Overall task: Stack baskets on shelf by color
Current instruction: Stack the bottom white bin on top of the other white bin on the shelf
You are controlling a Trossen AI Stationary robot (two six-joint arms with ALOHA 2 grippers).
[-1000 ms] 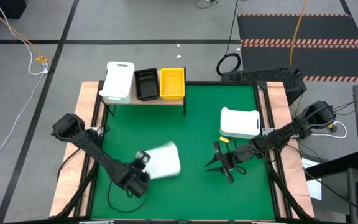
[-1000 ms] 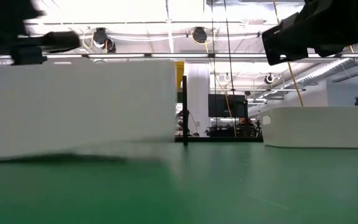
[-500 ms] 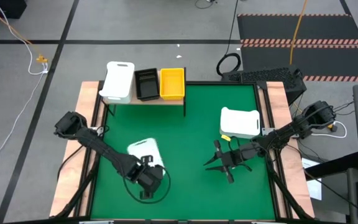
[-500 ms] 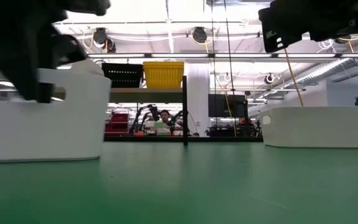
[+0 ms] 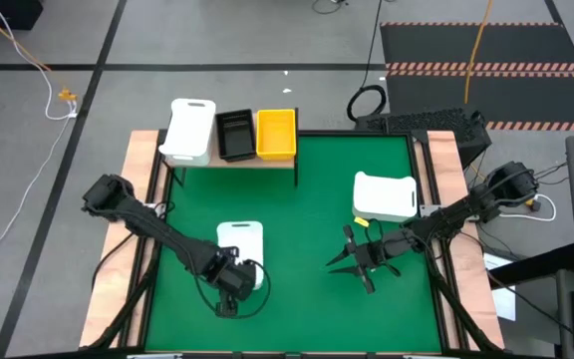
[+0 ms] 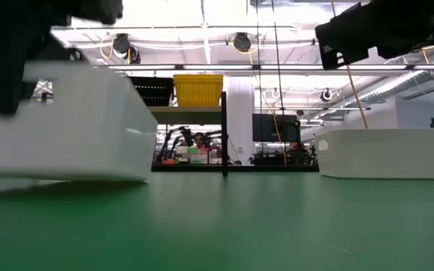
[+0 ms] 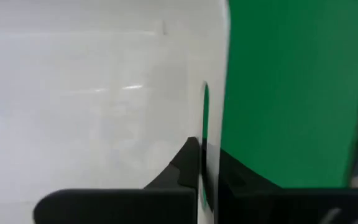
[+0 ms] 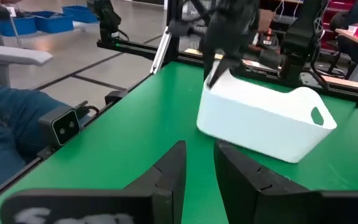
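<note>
Your left gripper, jaws clamped on the white basket, has just swivelled it, ready for shelf stacking.

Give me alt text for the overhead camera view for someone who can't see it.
Seen from above, the left tool grips the near end of a white basket on the green mat. The right tool hovers beside another white basket. On the shelf sit white, black and yellow baskets.
</note>
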